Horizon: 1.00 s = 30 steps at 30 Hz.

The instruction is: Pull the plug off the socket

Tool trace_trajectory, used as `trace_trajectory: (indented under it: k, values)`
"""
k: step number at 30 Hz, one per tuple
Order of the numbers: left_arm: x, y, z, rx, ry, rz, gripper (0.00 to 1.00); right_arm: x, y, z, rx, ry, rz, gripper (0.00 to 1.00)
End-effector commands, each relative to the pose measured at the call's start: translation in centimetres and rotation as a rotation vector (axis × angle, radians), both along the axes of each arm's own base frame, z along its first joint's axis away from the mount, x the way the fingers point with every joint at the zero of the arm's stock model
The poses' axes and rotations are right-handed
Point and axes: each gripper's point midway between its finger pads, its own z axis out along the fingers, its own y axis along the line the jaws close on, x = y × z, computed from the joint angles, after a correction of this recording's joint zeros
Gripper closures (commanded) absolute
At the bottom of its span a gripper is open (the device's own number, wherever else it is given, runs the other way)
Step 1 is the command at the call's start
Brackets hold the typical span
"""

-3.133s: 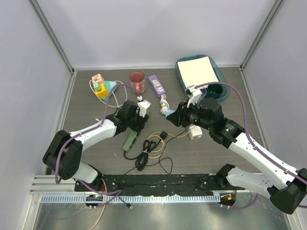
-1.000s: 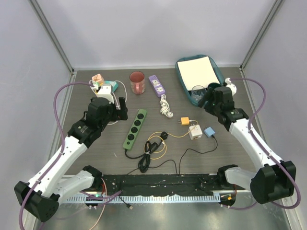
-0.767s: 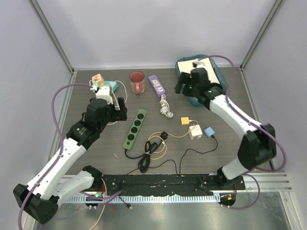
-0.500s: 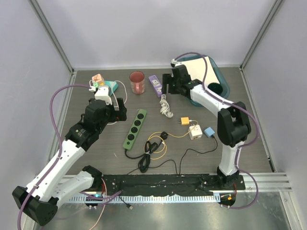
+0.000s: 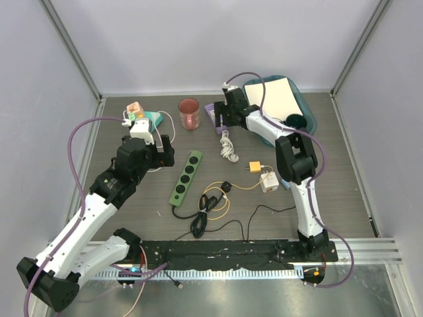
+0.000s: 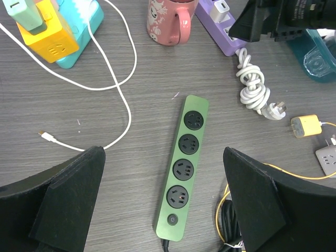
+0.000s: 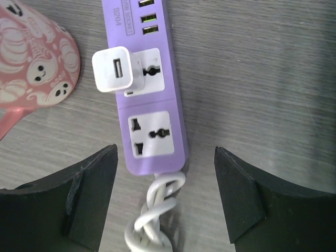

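Note:
The socket, a long green strip (image 5: 187, 176) with four round black outlets, lies flat mid-table; all its outlets (image 6: 184, 168) stand bare. My left gripper (image 5: 165, 150) hovers to its left and above it, open, its black fingers (image 6: 73, 199) wide either side of the strip with nothing between them. My right gripper (image 5: 217, 117) hangs open over the cord end of the purple strip (image 7: 149, 79), touching nothing. The plug shows only in part; my right forearm (image 5: 297, 178) covers the table beside the white adapter (image 5: 268, 181).
A white USB charger (image 7: 116, 70) sits in the purple strip, next to the pink mug (image 5: 189, 113). A white coiled cord (image 5: 227, 146), yellow charger (image 5: 254, 167), black cord coil (image 5: 201, 214), yellow cube stack (image 6: 50, 42) and teal tray (image 5: 301, 109) surround the area.
My right arm has swung from the table's right side, across the tray, leftward to the purple strip. Its forearm now partly covers the pale-blue plug. The left arm has risen from the green strip.

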Motion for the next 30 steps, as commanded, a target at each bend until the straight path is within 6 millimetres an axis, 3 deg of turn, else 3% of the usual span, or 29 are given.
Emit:
trace_trajectory:
  k: [1, 8, 13, 14, 15, 17, 18, 20, 24, 28, 30]
  values:
    - [0.5, -0.3, 1.5, -0.036, -0.059, 0.001, 0.00, 1.6, 1.1, -0.3, -0.010, -0.018, 0.027, 0.22]
    - [0.6, -0.3, 1.1, -0.022, -0.046, 0.003, 0.00, 2.0, 2.2, -1.9, 0.014, 0.003, 0.054, 0.26]
    - [0.7, -0.2, 1.0, -0.015, -0.050, 0.008, 0.00, 1.3, 1.7, -3.2, -0.002, 0.032, 0.043, 0.39]
    - [0.7, -0.2, 0.8, -0.011, -0.045, 0.009, 0.00, 1.4, 1.5, -3.2, -0.006, 0.026, 0.039, 0.46]
    - [0.8, -0.3, 0.8, -0.012, -0.046, 0.008, 0.01, 1.5, 1.4, -2.7, -0.009, 0.014, 0.034, 0.62]
    - [0.8, -0.5, 0.8, -0.013, -0.038, -0.002, 0.02, 1.5, 1.0, -2.4, -0.023, 0.006, 0.021, 0.75]
    - [0.7, -0.8, 0.7, -0.019, -0.034, -0.017, 0.03, 1.4, 1.0, -1.2, -0.012, -0.009, 0.022, 0.83]
    - [0.7, -1.0, 0.8, -0.028, -0.039, -0.030, 0.03, 0.6, 1.1, -0.5, 0.009, -0.002, 0.036, 0.89]
    - [0.6, -2.3, 1.0, -0.072, -0.041, -0.086, 0.04, -1.0, 1.8, 4.5, 0.119, -0.068, 0.065, 0.99]
    - [0.0, -5.0, 1.7, -0.132, -0.043, -0.222, 0.05, -3.8, 1.7, 10.2, 0.256, -0.142, 0.097, 0.99]
    - [0.1, -5.5, 1.9, -0.152, -0.046, -0.241, 0.06, -5.2, 2.1, 11.7, 0.300, -0.152, 0.144, 0.99]
